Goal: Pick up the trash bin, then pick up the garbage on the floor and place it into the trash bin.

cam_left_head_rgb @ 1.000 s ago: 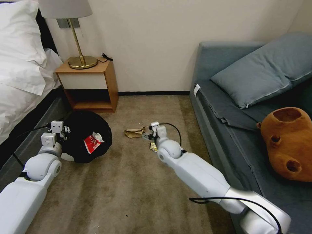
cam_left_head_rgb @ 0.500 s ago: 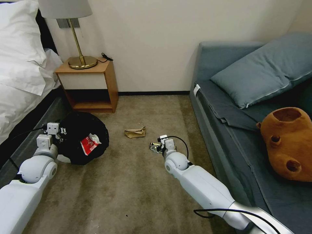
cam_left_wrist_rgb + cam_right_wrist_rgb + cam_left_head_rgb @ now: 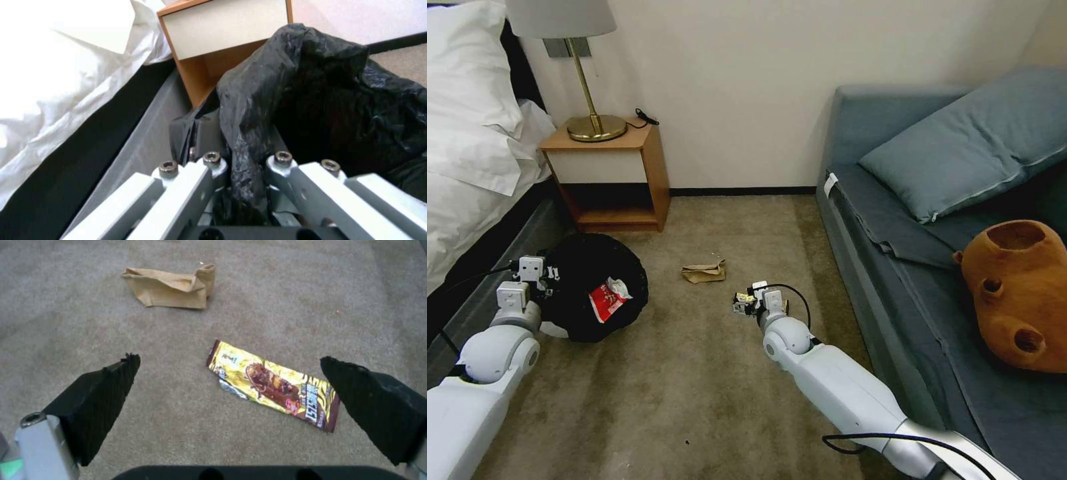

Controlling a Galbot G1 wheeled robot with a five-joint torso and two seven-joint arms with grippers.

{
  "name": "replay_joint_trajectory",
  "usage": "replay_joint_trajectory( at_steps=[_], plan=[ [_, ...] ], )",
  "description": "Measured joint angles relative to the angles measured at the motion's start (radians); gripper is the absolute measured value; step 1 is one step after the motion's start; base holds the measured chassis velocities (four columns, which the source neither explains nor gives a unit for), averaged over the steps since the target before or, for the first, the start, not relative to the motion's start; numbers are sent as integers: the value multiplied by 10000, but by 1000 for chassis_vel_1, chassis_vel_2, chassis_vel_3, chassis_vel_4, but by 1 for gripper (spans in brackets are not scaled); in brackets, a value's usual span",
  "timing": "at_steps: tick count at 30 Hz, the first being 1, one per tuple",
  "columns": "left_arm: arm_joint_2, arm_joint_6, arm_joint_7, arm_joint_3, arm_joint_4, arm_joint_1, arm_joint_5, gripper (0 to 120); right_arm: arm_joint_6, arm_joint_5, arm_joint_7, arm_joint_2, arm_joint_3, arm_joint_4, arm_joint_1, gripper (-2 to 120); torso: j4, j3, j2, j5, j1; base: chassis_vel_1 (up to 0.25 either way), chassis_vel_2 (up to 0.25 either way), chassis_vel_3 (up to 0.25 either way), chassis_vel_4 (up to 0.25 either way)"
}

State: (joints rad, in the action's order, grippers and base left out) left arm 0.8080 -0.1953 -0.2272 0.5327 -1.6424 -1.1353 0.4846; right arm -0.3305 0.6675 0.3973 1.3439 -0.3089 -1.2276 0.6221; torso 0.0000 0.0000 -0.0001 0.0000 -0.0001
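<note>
The trash bin (image 3: pixel 584 277) hangs tilted at the left, its black bag (image 3: pixel 338 110) overhanging the rim. My left gripper (image 3: pixel 537 272) is shut on the bagged rim (image 3: pixel 247 160). A red-and-white snack packet (image 3: pixel 607 299) lies inside the bin. On the carpet, the gold-brown candy wrapper (image 3: pixel 273 385) lies flat between the fingers of my right gripper (image 3: pixel 229 359), which is open and low over it (image 3: pixel 747 303). The crumpled brown paper bag (image 3: pixel 704 271) lies a little farther out (image 3: pixel 171 288), apart from the gripper.
A wooden nightstand (image 3: pixel 610 177) with a brass lamp stands by the wall behind the bin. The bed (image 3: pixel 474 153) runs along the left. A blue-grey sofa (image 3: pixel 934 253) with a brown plush toy (image 3: pixel 1014 293) borders the right. Bare carpet lies between.
My right gripper drew back from beside the paper bag and now sits over the candy wrapper. The left arm and the bin shifted slightly left and nearer to me.
</note>
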Motion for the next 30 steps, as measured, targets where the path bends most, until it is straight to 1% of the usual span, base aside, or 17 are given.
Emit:
replay_joint_trajectory(
  at_steps=[13, 30],
  plan=[
    [-13, 47, 53, 88, -30, -127, 0, 4, 83, -6, -2, 66, 14, 43, 39, 100, 1, 0, 0, 0, 0, 0, 0, 0, 0],
    [29, 117, 128, 59, 65, -109, -12, 4, 147, -86, -56, 108, 10, 178, 52, 100, 0, 0, 0, 0, 0, -26, 32, 31, -38]
  ],
)
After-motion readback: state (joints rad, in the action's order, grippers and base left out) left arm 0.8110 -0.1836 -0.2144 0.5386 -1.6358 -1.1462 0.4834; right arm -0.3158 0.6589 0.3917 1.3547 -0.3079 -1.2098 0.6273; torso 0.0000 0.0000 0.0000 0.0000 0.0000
